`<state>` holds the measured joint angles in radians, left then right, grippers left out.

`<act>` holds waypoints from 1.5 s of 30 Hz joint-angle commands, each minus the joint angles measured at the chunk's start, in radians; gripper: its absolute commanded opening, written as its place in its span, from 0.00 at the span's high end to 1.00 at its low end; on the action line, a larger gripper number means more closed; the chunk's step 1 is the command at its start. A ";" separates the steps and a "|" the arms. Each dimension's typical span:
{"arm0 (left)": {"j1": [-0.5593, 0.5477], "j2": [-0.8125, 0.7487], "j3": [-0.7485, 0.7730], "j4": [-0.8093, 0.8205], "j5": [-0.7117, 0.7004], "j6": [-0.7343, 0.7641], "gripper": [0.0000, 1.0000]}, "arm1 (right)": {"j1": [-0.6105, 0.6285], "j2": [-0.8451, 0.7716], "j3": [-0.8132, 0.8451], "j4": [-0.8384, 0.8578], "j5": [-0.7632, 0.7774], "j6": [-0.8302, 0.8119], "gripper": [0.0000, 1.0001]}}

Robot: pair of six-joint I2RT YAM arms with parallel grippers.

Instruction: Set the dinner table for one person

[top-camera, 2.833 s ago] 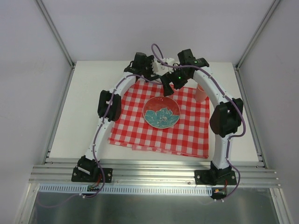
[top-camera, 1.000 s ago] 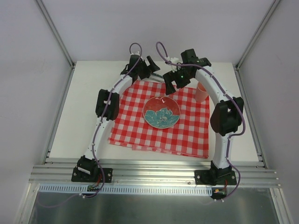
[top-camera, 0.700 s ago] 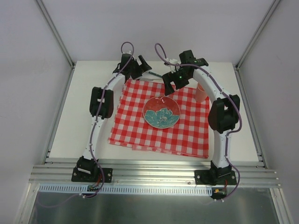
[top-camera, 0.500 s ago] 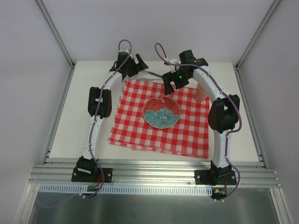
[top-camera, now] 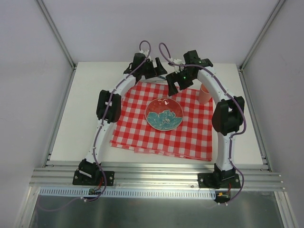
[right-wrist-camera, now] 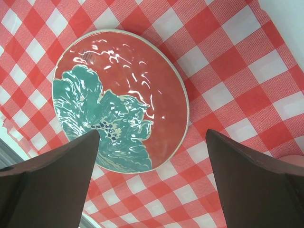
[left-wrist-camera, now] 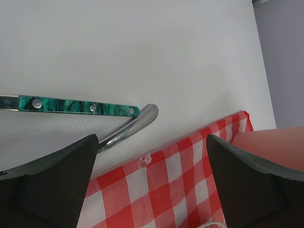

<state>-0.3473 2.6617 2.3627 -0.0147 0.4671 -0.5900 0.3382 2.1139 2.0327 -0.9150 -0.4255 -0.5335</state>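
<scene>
The off-white dinner table (top-camera: 85, 104) carries a red-and-white checked cloth (top-camera: 161, 128) with a red and teal plate (top-camera: 164, 114) in its middle. A pink cup (top-camera: 205, 94) stands at the cloth's far right corner. In the left wrist view a green-handled utensil (left-wrist-camera: 76, 104) and a steel handle (left-wrist-camera: 128, 126) lie on the bare table just past the cloth edge (left-wrist-camera: 190, 175). My left gripper (top-camera: 157, 68) (left-wrist-camera: 152, 190) is open and empty above them. My right gripper (top-camera: 173, 88) (right-wrist-camera: 152, 190) is open and empty above the plate (right-wrist-camera: 118, 99).
An aluminium rail (top-camera: 152, 171) runs along the near table edge by the arm bases. White walls with metal posts close in the table at the left, right and back. The pink cup shows at the right of the left wrist view (left-wrist-camera: 270, 142).
My left gripper swung left away from the far cloth edge, then came back right over the utensils. The right arm, plate and cup have hardly moved.
</scene>
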 commanded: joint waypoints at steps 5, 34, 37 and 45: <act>-0.010 -0.022 -0.031 0.013 0.010 -0.010 0.01 | -0.015 -0.035 -0.003 0.010 0.001 0.012 0.00; -0.007 -0.060 -0.054 0.001 0.015 0.137 0.01 | -0.019 -0.014 0.014 0.021 0.014 0.010 0.01; -0.007 -0.085 -0.089 0.001 0.037 0.125 0.01 | -0.018 -0.015 0.011 0.019 0.010 0.012 0.00; -0.001 -0.210 -0.259 0.001 0.053 0.119 0.01 | -0.019 -0.008 0.030 0.024 0.007 0.013 0.01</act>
<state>-0.3519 2.5835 2.1601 -0.0029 0.4896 -0.4992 0.3248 2.1139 2.0308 -0.9012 -0.4107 -0.5316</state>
